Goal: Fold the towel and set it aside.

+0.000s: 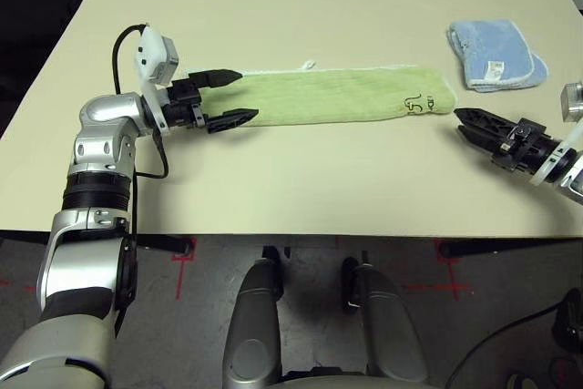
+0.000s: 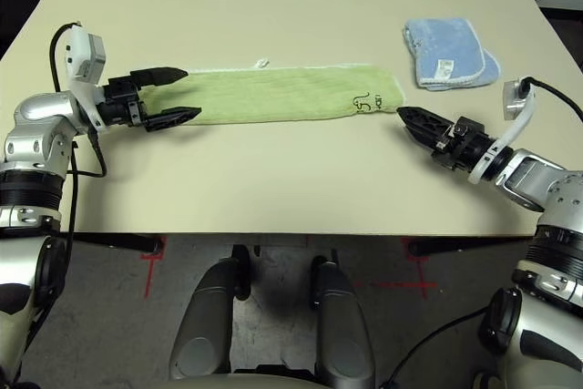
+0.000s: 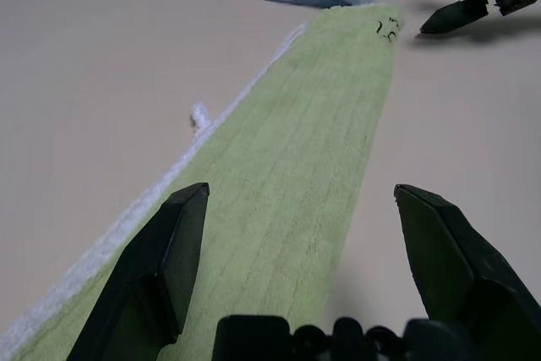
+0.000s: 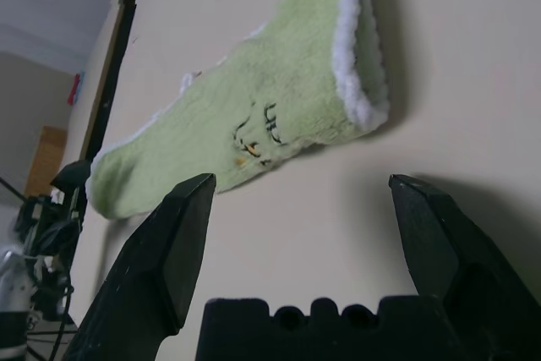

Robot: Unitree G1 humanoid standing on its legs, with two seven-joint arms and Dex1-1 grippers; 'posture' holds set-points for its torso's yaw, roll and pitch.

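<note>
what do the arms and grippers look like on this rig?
Silver metal forearms with black bands at the joints. The left gripper and right gripper each have two black, pointed, wedge-shaped fingers on a black base. A small white and grey camera box sits on each wrist, with a black cable looping from it.

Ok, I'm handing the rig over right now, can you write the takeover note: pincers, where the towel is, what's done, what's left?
Left pincer: open, level, its fingers either side of the towel's left end, nothing clamped.
Right pincer: open, level, just off the towel's right end by the logo, holding nothing.
Towel: lies flat across the table as a long narrow strip, white tag at its far edge.
Blue cloth: folded, beyond the towel's right end, not part of the job.
Done: the towel looks folded lengthwise already.
Left: grip both ends, fold it shorter, set it aside.
</note>
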